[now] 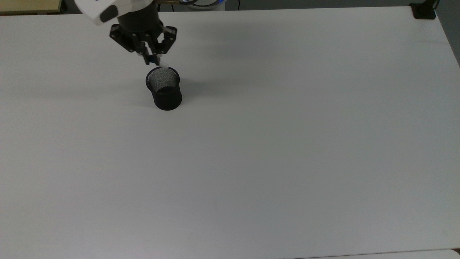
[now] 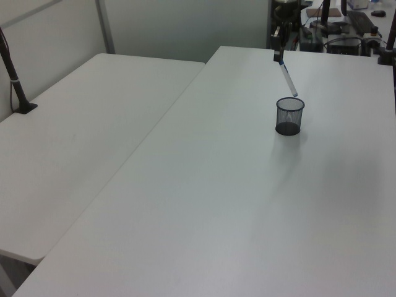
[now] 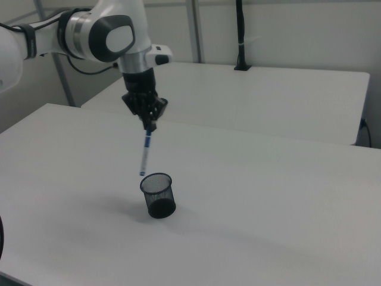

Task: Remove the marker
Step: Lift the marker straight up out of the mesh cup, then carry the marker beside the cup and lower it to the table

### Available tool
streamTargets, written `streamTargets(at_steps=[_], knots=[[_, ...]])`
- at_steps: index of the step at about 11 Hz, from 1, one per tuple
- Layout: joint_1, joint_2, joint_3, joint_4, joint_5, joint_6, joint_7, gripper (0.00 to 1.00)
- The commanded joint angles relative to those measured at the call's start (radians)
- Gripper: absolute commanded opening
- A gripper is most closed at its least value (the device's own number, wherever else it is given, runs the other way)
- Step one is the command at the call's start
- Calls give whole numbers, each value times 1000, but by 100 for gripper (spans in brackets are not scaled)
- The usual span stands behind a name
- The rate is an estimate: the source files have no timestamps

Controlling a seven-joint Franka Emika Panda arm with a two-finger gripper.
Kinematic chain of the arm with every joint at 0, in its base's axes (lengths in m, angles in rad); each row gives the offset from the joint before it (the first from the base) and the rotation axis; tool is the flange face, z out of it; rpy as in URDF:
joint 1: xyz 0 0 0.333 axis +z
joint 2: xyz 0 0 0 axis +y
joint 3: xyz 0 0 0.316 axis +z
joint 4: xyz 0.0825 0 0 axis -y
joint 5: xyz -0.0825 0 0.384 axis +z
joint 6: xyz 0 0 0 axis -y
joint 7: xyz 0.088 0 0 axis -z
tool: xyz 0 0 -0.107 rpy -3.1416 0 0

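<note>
Marker (image 3: 144, 154) hangs clear above the black mesh cup (image 3: 158, 195), its lower tip just over the rim, tilted slightly off vertical. My claw (image 3: 148, 123) pinches its blue-capped top end tight, well above the white bench (image 3: 268, 196). Cup stands upright on the bench; in the left view the marker (image 2: 286, 78) slants down toward the cup (image 2: 289, 116).

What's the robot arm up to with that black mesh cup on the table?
The gripper is shut on the marker by its top end and holds it in the air. The marker hangs slightly tilted, its lower tip just above the rim of the black mesh cup, clear of it. The cup stands upright on the white table.
</note>
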State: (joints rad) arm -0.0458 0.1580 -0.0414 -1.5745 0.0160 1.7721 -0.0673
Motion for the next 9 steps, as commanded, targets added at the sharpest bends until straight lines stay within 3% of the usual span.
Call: streamTargets(at_steps=[1, 8, 9], knots=[[116, 8, 0, -22, 24, -46, 36, 12], [256, 106, 0, -117, 22, 32, 151, 15], [270, 107, 0, -136, 22, 45, 159, 20]])
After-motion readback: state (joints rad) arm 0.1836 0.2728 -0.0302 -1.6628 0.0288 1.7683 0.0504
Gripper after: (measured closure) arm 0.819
